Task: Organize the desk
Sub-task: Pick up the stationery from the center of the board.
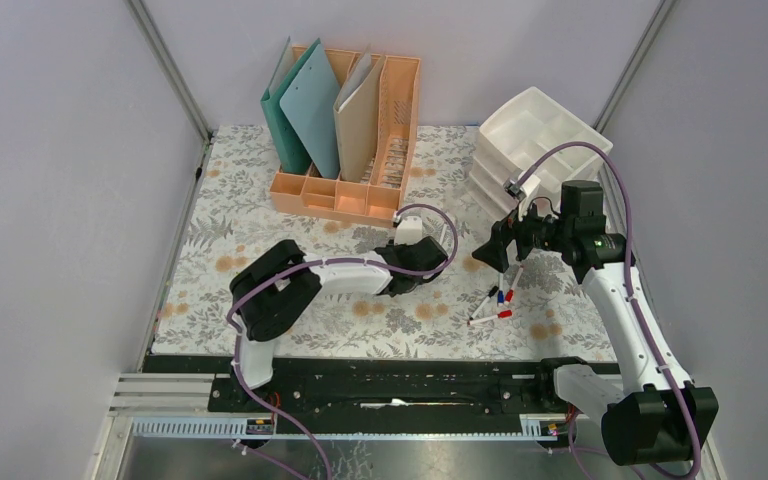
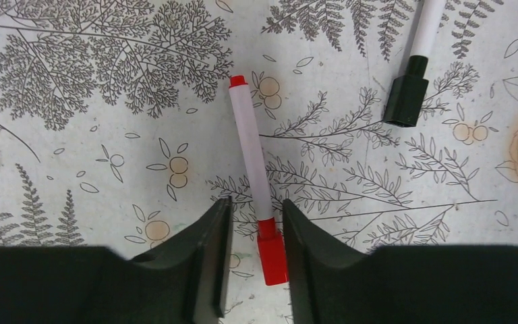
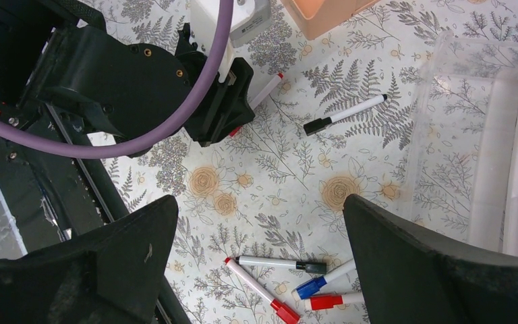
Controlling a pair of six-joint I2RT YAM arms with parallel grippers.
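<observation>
Left arm first: it's folded low over the desk [image 1: 260,230], elbow pulled back toward its base and forearm reaching out to its right, wrist pointing down at the cloth. The left gripper [image 2: 256,202] has its jaws a little apart, one on each side of a red marker [image 2: 251,148] right at the cap end. A sliver of cloth shows between the marker and one finger, so it's straddling the pen, not clamped on it. The rest of that marker runs straight out ahead of the fingers. Off to the gripper's right and further ahead lies a black-capped marker [image 2: 411,74], well clear of the jaws.

The right arm stands tall from its base, bent at the elbow, with the wrist leaning in toward the left arm. The right gripper [image 3: 256,202] is spread wide with nothing in it, hanging above the cloth. Directly under it is a little pile of markers [image 3: 290,283], black, blue and red caps, some of them touching.

The surface is the fern-and-flower cloth covering the whole desk. Beyond the left gripper, at the far edge, sits a peach file rack [image 1: 400,120] with teal folders [image 1: 310,110] and a tan folder [image 1: 358,120] standing in it. Beyond the right gripper is a white drawer unit [image 1: 535,130]. Plain grey walls [image 1: 60,200] all round, and a black rail [image 1: 390,385] along the near edge.
</observation>
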